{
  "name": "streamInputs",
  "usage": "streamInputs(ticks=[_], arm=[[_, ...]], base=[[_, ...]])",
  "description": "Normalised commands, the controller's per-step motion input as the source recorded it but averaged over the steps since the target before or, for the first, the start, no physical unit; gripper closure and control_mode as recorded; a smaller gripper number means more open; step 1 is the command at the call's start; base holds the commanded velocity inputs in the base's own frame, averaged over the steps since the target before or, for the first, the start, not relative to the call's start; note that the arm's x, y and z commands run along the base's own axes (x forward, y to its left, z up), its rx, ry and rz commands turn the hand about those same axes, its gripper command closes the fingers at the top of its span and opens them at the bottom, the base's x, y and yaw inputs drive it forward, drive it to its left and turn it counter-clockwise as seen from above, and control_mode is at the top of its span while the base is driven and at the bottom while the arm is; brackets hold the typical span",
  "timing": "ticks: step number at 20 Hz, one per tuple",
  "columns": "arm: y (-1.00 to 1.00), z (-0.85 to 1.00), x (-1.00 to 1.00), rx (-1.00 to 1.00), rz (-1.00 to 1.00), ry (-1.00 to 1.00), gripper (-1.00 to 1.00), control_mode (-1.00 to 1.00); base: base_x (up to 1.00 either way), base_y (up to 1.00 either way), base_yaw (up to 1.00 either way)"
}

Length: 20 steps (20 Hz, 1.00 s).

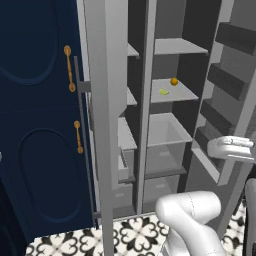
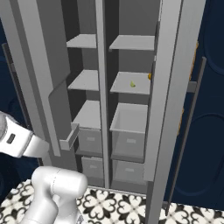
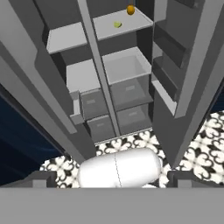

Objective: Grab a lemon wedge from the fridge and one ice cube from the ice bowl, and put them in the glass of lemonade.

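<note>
While my pincer point(image 3: 112, 177) is showing as two small dark tips at the bottom corners of the hand view, those tips are standing as wide apart as they go and are clamping nothing. Between them I am looking down into the tall light-grey fridge point(image 1: 107, 100), whose doors are hanging open on both sides.

In the left base view the tiny pale yellow-green lemon wedge point(image 1: 164, 92) is lying just above the middle of the frame, on a flat grey shelf point(image 1: 177, 95) in the right-hand column of the interior. A small round orange fruit point(image 1: 174, 81) is sitting near it on the same shelf, slightly higher in the frame and to the right, apart from the wedge. In the right base view the wedge point(image 2: 132, 84) is appearing above centre, with the orange fruit point(image 2: 149, 76) partly hidden behind the edge of the open door. In the hand view the wedge point(image 3: 117, 25) is lying near the top edge, with the fruit point(image 3: 130, 9) above and right of it.

Below that shelf a pale open bin point(image 1: 167, 131) is sitting, with closed grey drawers point(image 1: 162, 160) under it. Navy cabinet doors point(image 1: 37, 115) with gold handles point(image 1: 69, 68) are filling the left side of the left base view. Black-and-white patterned floor tiles point(image 1: 127, 232) are running along the bottom of the frame.
</note>
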Motion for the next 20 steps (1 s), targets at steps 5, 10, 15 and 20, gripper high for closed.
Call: streamInputs(ticks=[5, 10, 15, 20], arm=[[-0.21, 0.04, -0.13, 0.0, -0.19, 0.05, -1.0, -1.0], [-0.3, 0.01, 0.59, 0.01, -0.03, 0.16, -1.0, -1.0], [-0.26, 0.02, -0.02, 0.0, 0.02, 0.01, -1.0, -1.0], [-0.04, 0.05, -0.23, 0.0, 0.0, -0.05, -1.0, -1.0]], base=[[0.0, 0.0, 0.0], [0.0, 0.0, 0.0], [0.0, 0.0, 0.0], [0.0, 0.0, 0.0]])
